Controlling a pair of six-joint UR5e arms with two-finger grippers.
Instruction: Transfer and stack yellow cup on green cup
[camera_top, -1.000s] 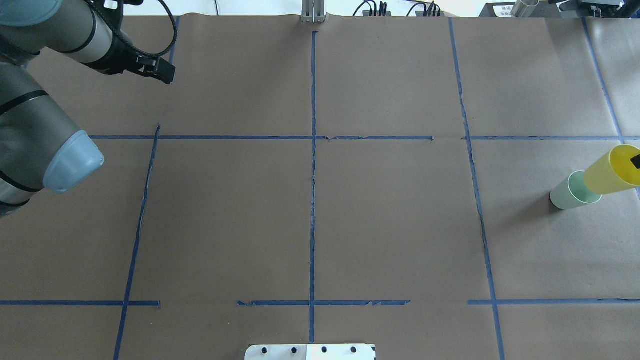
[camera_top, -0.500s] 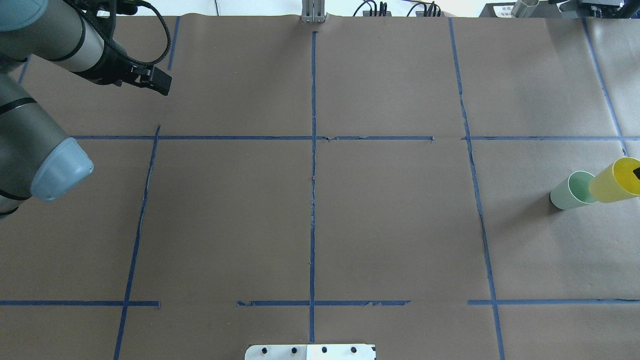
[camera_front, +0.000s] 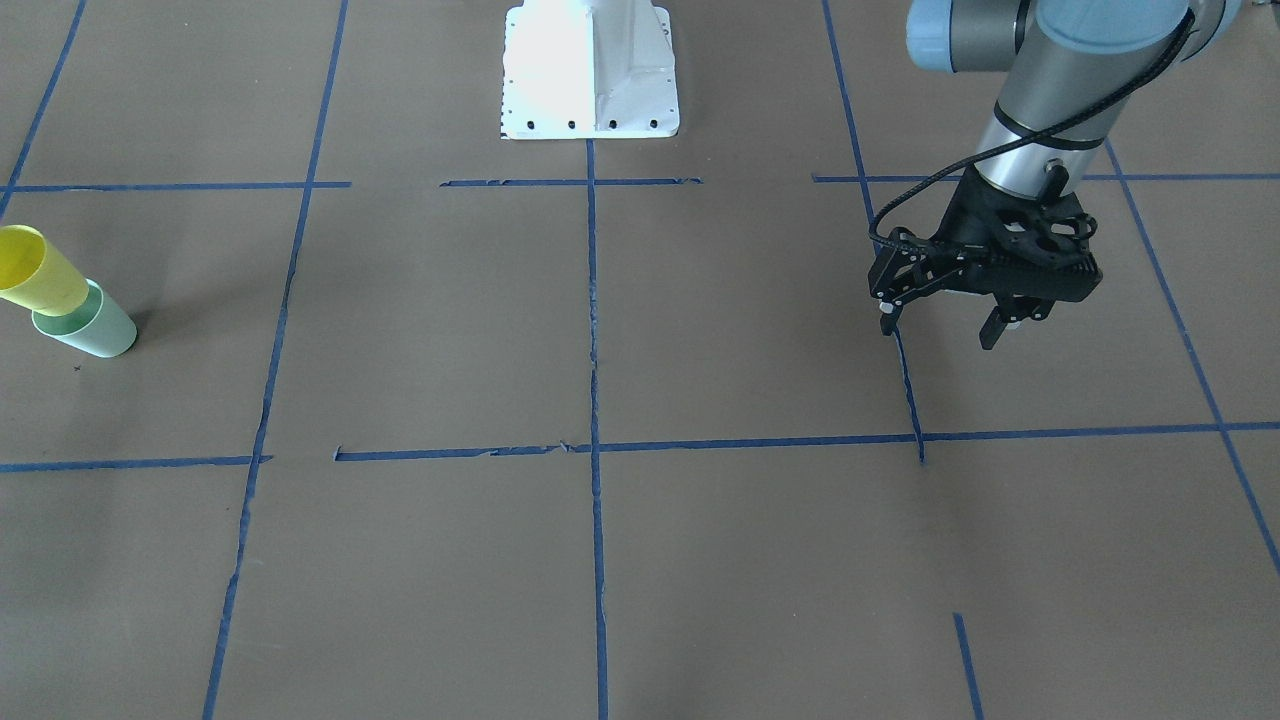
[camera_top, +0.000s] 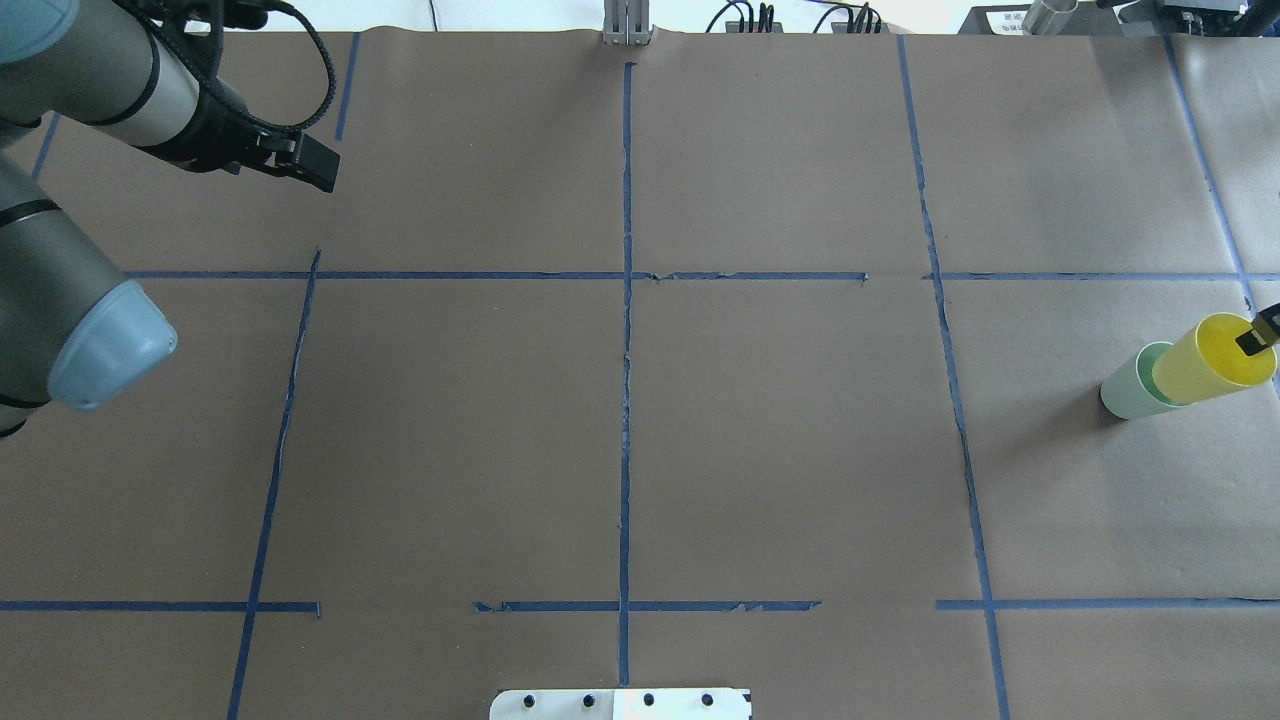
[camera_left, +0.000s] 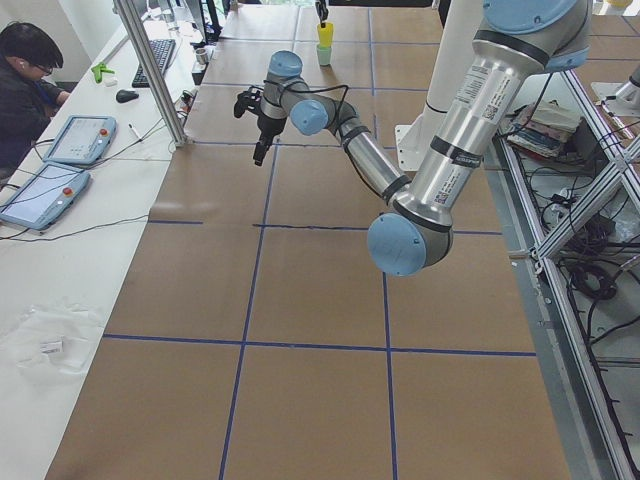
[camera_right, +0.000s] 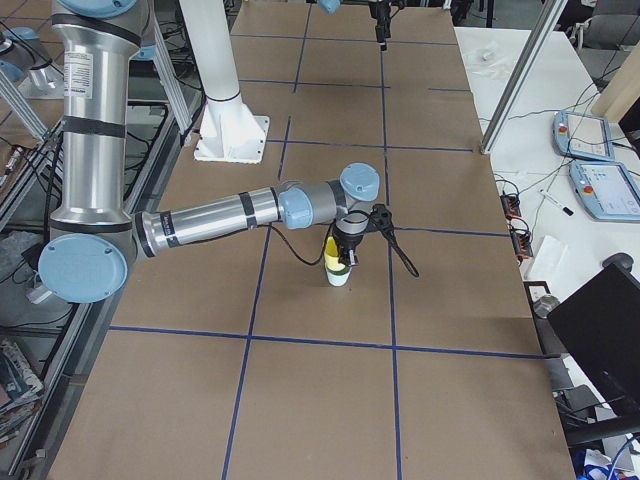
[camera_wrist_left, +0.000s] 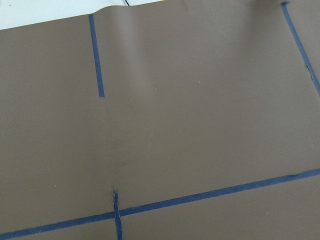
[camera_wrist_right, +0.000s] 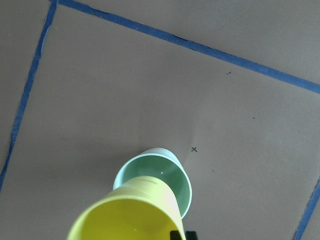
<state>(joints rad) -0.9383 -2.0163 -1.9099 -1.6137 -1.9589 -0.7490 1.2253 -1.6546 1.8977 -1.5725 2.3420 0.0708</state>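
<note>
Of the right gripper (camera_top: 1258, 338) only one black fingertip shows in the overhead view, at the rim of the yellow cup (camera_top: 1200, 360); all the rest is cut off by the right edge, so it cannot be told if the jaws grip the cup; the yellow cup covers a large part of the mouth of the green cup (camera_top: 1125, 388), and how deep its base sits there cannot be told; in the right wrist view the bottom edge cuts the yellow cup's rim; in the front-facing view the left edge cuts it; from the table's left end both cups are too small to judge.
</note>
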